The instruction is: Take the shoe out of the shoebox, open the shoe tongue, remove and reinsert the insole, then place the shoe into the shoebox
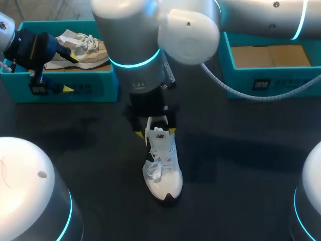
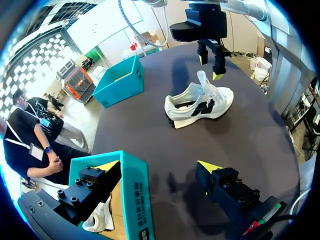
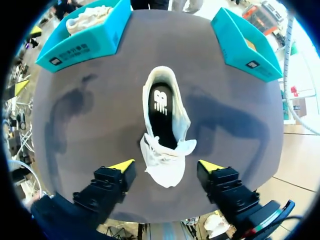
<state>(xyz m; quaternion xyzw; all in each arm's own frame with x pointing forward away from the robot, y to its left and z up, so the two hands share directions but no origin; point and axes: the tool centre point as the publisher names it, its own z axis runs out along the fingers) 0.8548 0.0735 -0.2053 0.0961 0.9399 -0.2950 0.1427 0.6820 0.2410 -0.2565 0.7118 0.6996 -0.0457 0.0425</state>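
Observation:
A white shoe [image 1: 161,168] stands on the dark table at the middle, toe toward the near edge, tongue [image 2: 202,80] pulled upright. Its black insole [image 3: 161,102] with a white logo lies inside. My right gripper [image 1: 155,133] hangs open above the heel and tongue, touching nothing; in its own view the fingertips [image 3: 122,165] flank the shoe [image 3: 165,145] from above. My left gripper [image 1: 70,73] is open at the left shoebox [image 1: 90,85]. It straddles the wall [image 2: 135,190], one finger over the inside, the other outside.
A beige shoe [image 1: 83,50] lies in the left teal box. A second teal box [image 1: 271,75] with a bare cardboard bottom stands at the back right. Dark table [image 1: 241,165] spreads around the white shoe.

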